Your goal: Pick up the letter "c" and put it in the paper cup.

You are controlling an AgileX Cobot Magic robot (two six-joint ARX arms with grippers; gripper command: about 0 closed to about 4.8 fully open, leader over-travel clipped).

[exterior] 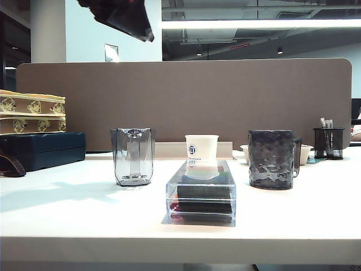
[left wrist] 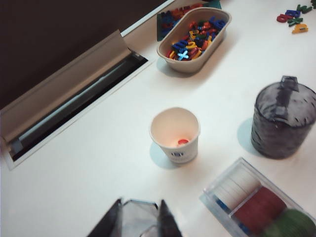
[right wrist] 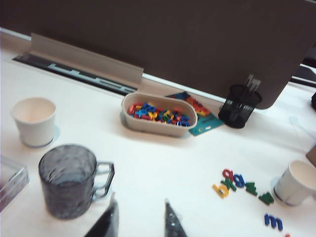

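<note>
The white paper cup (left wrist: 175, 133) with a blue logo stands upright in the middle of the table, behind the clear box in the exterior view (exterior: 201, 148). A small red piece, the letter "c" (left wrist: 183, 142), lies on the cup's bottom. My left gripper (left wrist: 140, 201) hangs high above the table and short of the cup. Its fingers are apart and hold nothing; the clear glass (left wrist: 140, 219) shows far below between them. The left arm's dark hand (exterior: 125, 17) sits at the exterior view's top left. My right gripper (right wrist: 140, 198) is open and empty high above the table.
A clear faceted glass (exterior: 133, 156) stands left of the cup and a dark textured mug (exterior: 273, 159) right of it. In front of the cup lies a clear plastic box (exterior: 201, 192). A tray of coloured letters (right wrist: 158, 114), loose letters (right wrist: 237, 183), a pen holder (right wrist: 239, 106) and a second white cup (right wrist: 295, 182) lie to the right.
</note>
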